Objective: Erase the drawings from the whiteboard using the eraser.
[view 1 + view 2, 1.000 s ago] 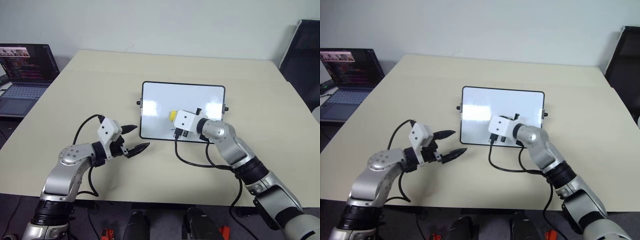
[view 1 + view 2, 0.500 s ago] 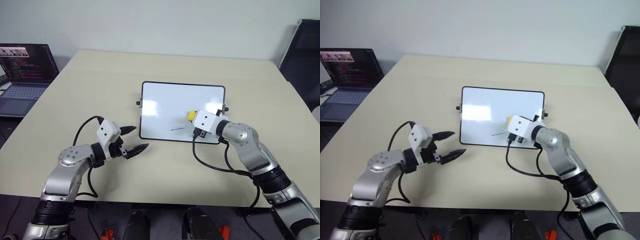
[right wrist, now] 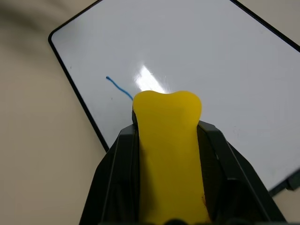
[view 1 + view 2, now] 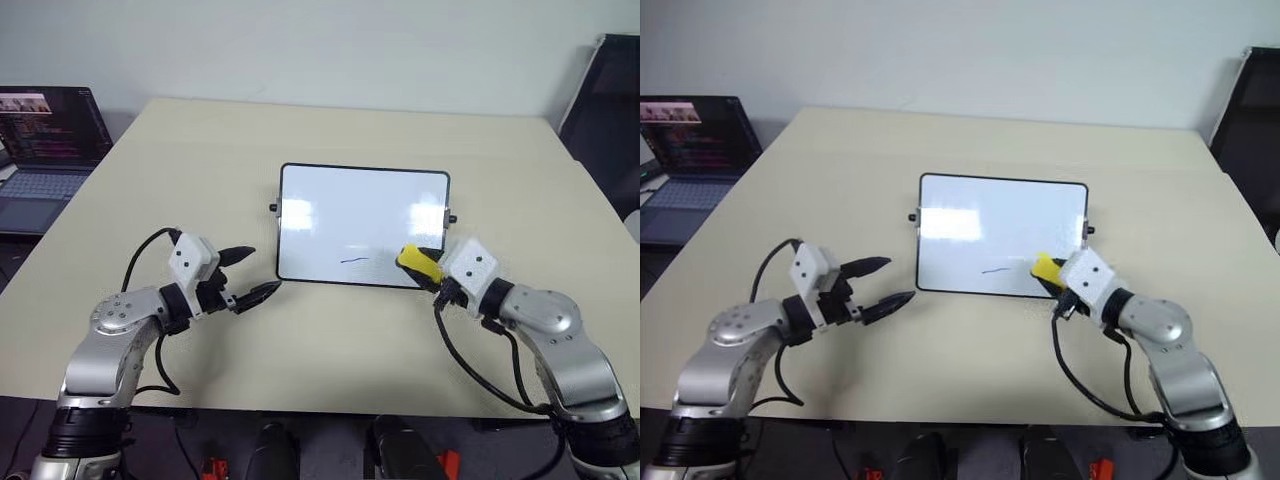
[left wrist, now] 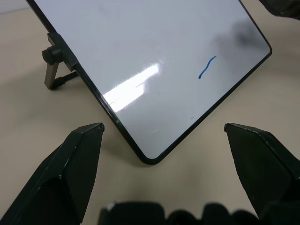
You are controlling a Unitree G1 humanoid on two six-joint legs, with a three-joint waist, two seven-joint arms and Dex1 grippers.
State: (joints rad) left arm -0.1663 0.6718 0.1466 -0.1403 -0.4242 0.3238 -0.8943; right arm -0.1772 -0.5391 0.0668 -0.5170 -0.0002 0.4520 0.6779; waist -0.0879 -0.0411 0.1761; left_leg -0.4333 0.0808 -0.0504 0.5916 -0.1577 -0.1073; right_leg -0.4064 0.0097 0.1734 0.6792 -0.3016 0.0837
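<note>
Now your right gripper (image 4: 424, 270) clamps the eraser (image 4: 418, 265) at the whiteboard's (image 4: 362, 225) near right corner; your left gripper (image 4: 250, 272) gapes wide.

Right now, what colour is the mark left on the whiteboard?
Blue mark; clearest in the left wrist view.

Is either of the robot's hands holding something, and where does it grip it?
The right gripper holds the yellow eraser, jaws clamped on its long sides, one end sticking out. The left gripper is open and empty.
</note>
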